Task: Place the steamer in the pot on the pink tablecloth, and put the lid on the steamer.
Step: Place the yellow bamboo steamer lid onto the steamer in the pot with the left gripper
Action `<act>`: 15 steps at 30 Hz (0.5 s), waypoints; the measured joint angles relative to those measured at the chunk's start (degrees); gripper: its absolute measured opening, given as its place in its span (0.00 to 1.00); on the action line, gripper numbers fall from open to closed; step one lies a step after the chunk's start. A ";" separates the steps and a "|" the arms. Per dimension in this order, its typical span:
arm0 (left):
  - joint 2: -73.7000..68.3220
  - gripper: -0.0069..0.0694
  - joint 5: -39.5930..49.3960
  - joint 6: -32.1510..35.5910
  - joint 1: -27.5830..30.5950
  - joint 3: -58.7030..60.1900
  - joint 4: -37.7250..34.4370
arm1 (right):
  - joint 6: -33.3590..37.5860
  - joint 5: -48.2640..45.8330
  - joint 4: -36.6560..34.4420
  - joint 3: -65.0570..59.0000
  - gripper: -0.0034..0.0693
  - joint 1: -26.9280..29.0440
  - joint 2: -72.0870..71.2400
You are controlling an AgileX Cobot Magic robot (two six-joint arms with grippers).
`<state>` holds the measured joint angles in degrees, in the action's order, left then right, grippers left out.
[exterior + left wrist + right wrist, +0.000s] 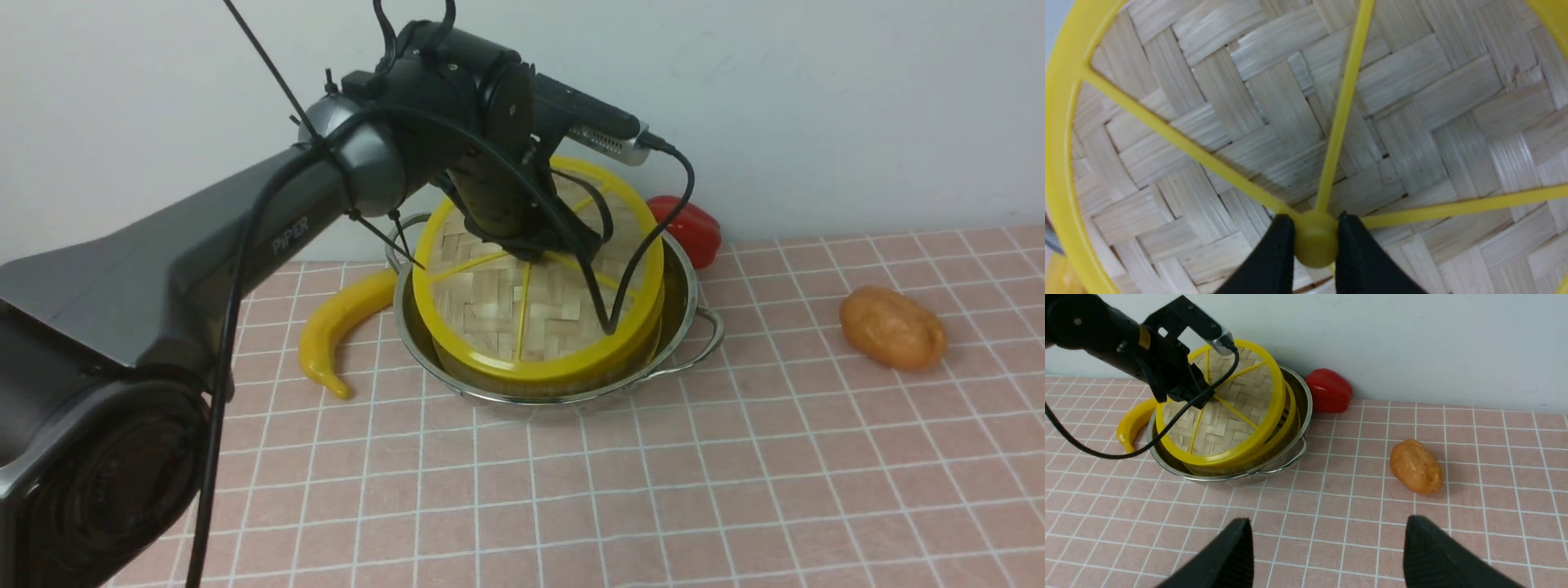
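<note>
The steel pot [695, 282] stands on the pink tablecloth [653, 490] with the steamer [1291, 416] inside it. Only the steamer's yellow rim and a strip of its wall show. The lid [498, 314], woven with yellow spokes, hangs tilted over the steamer, far edge raised and near edge low by the steamer's rim. My left gripper [1315, 220] is shut on the lid's yellow hub [1315, 243], one black finger on each side. It also shows at the lid's centre [531, 249] in the front view. My right gripper [1327, 524] is open above bare cloth, nearer than the pot.
A curved yellow banana [339, 322] lies against the pot's left side. A red pepper [694, 229] sits behind the pot by the wall. An orange potato-like item [892, 328] lies to the right. The left arm's cable hangs across the lid.
</note>
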<state>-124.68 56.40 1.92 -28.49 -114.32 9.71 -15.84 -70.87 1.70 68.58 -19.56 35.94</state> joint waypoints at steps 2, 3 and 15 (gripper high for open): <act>-0.54 0.25 0.44 0.00 0.00 -1.37 -0.09 | 0.00 0.00 0.00 0.00 0.71 0.00 0.00; -0.99 0.25 0.89 0.00 0.00 -2.61 -0.15 | 0.00 0.00 0.00 0.00 0.71 0.00 0.00; -4.46 0.25 0.56 0.00 0.00 -5.53 0.82 | 0.00 0.00 -0.05 0.00 0.71 0.00 0.00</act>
<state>-129.14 56.96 1.92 -28.49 -119.86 10.53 -15.84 -70.87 1.64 68.58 -19.56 35.94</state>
